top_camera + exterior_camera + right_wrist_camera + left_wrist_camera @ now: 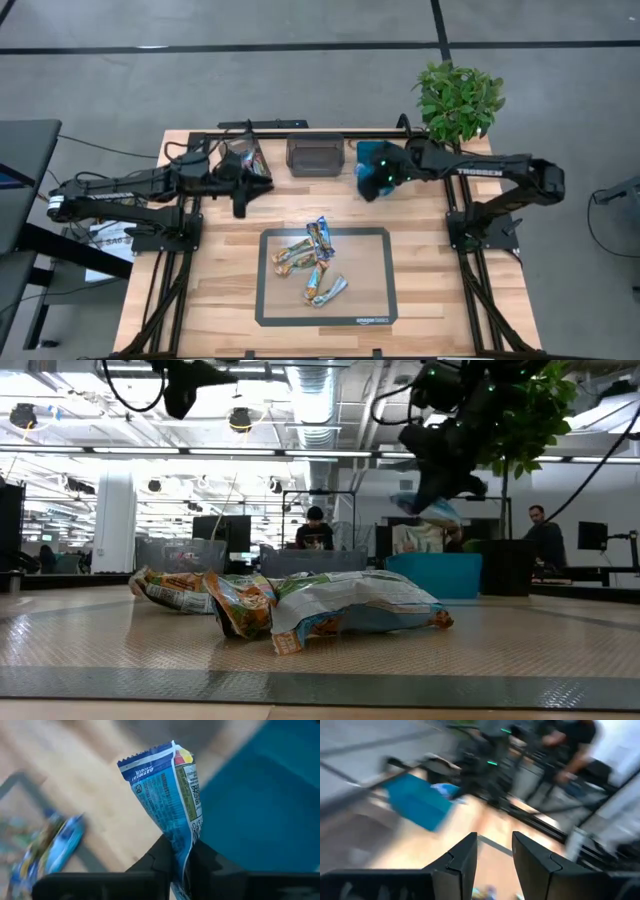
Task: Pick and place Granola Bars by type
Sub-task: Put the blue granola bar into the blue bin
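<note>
Several granola bars lie in a loose pile on the dark-framed mat; they also show in the low view. My right gripper is shut on a blue bar at the near edge of the blue bin, above table height. My left gripper is open and empty, raised near the far-left bin, which holds multicoloured bars. Its fingers show in the left wrist view. My right gripper pinches the blue bar around its middle between its two fingers. One end of the bar sticks out past the fingertips. In the low view the bar hangs below the gripper, lifted clear, over the blue bin.
A grey bin stands between the far-left bin and the blue bin along the table's far edge. A potted plant stands at the far right corner. People show in the room beyond the table.
</note>
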`<action>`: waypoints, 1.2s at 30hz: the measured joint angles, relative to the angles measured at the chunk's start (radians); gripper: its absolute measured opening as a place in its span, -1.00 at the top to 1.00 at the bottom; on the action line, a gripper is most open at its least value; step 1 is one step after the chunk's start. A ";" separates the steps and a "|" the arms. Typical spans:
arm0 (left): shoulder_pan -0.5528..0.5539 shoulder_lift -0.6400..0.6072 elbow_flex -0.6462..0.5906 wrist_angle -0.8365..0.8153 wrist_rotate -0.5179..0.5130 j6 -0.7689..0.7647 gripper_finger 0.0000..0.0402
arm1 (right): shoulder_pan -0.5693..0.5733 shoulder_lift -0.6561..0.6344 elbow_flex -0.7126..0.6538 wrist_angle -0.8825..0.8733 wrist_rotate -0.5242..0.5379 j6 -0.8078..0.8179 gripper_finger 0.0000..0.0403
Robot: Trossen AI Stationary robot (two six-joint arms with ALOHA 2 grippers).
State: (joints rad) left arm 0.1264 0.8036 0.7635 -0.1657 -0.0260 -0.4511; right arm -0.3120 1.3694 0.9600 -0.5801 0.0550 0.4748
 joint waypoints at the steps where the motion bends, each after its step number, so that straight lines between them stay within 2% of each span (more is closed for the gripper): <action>1: 0.004 0.000 0.000 -0.001 -0.047 0.002 0.43 | -0.016 -0.005 0.000 -0.014 0.010 0.030 0.87; 3: 0.013 0.002 0.000 -0.002 -0.114 0.026 0.43 | -0.043 -0.006 0.000 -0.037 0.024 0.077 0.88; 6: 0.032 0.023 0.000 -0.003 -0.137 0.055 0.43 | -0.078 0.007 0.000 -0.045 0.036 0.129 0.87; 12: 0.058 0.084 0.000 -0.004 -0.042 0.061 0.43 | -0.132 0.068 0.000 -0.060 0.062 0.172 0.78; 15: 0.058 0.096 0.000 -0.014 -0.022 0.064 0.43 | -0.149 0.091 0.000 -0.064 0.075 0.142 0.72; 19: 0.058 0.098 0.020 -0.074 -0.023 0.067 0.43 | -0.154 0.091 0.000 -0.062 0.075 0.076 0.56; 25: 0.058 0.098 0.063 -0.139 -0.018 0.116 0.43 | -0.155 0.073 0.000 -0.045 0.074 0.034 0.17; 30: 0.058 0.098 0.075 -0.144 0.104 0.152 0.43 | -0.085 0.062 0.033 0.005 -0.013 -0.047 -0.08; 36: 0.054 0.098 0.075 -0.196 0.205 0.149 0.43 | 0.085 0.076 0.119 -0.014 -0.014 -0.091 -0.11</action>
State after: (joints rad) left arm 0.1799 0.9016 0.8383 -0.3618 0.1789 -0.3024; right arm -0.2267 1.4458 1.0789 -0.5944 0.0408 0.3840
